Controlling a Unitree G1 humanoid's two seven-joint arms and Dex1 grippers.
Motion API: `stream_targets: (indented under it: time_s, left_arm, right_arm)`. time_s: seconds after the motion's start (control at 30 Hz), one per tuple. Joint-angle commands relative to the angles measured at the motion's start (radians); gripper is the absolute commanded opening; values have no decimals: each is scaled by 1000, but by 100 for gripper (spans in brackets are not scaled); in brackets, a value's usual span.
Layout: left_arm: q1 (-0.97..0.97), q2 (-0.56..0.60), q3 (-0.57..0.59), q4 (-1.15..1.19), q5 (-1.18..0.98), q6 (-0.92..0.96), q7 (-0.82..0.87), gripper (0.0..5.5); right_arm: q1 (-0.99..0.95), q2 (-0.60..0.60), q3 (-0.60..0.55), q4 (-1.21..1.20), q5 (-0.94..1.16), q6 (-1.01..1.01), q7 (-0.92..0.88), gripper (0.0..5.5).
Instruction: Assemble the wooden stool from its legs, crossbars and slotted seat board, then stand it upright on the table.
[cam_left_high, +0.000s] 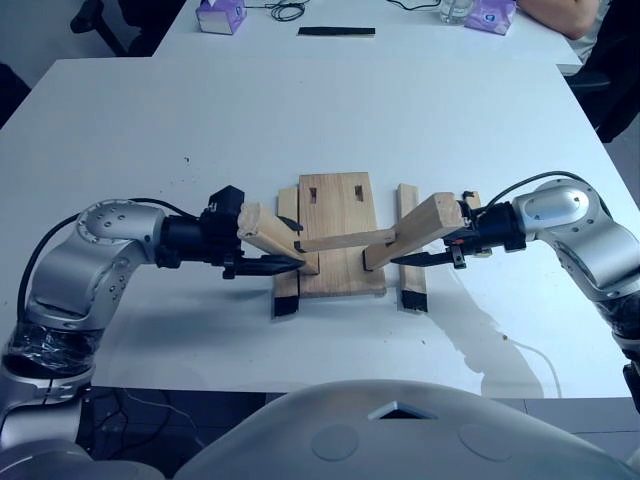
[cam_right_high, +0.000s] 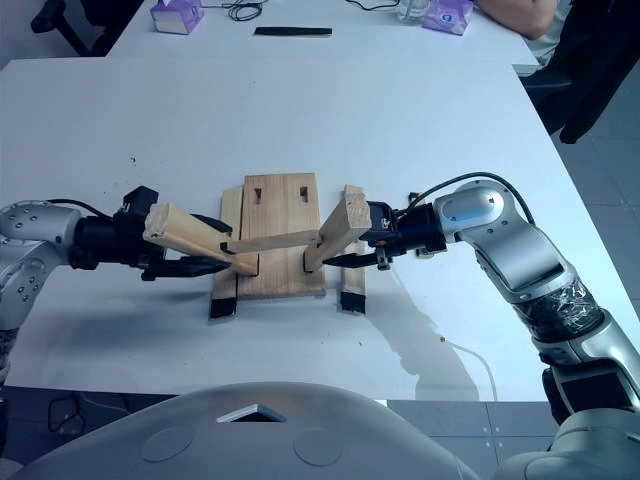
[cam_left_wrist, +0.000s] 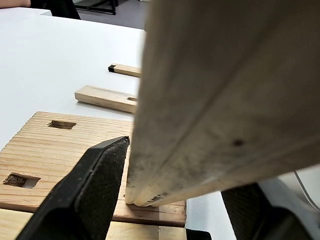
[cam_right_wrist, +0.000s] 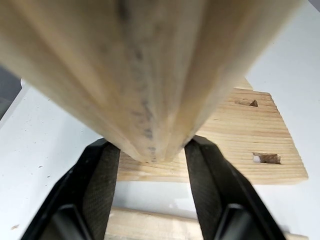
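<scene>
Right wrist view, closest in: my right gripper (cam_right_wrist: 152, 148) is clamped on one leg (cam_right_wrist: 150, 65), a pad against each side, with the seat board (cam_right_wrist: 240, 135) lying flat just beyond. My left gripper (cam_left_high: 268, 264) holds the other leg (cam_left_high: 262, 226) at the board's opposite side. Each leg slants from its gripper inward over the board. The crossbar (cam_left_high: 345, 240) runs side to side between them, above the board's near half. Head views add a left loose leg (cam_left_high: 288, 200) and a right loose leg (cam_left_high: 407, 205) flanking the board lengthwise on the white counter (cam_left_high: 300, 110).
</scene>
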Motion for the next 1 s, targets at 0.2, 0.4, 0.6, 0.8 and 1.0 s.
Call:
stream_targets:
  time_s: [0.2,0.4,0.6,0.8,1.0]
  left_arm:
    - [35,13,-59,-22,57,-11,-3,297]
    - [25,-18,-86,2,100,2,58,297]
    - [1,-54,-90,13,115,20,114,371]
    - [36,-14,-120,22,175,-20,82,437]
    - [92,33,-141,71,282,-149,45,437]
  right_arm:
    - [66,1,76,26,-72,70,15,200]
    - [68,1,74,18,-69,73,17,200]
    - [69,2,73,13,-68,73,19,200]
    - [69,-1,72,3,-66,76,21,200]
    - [74,-6,69,0,-70,72,23,200]
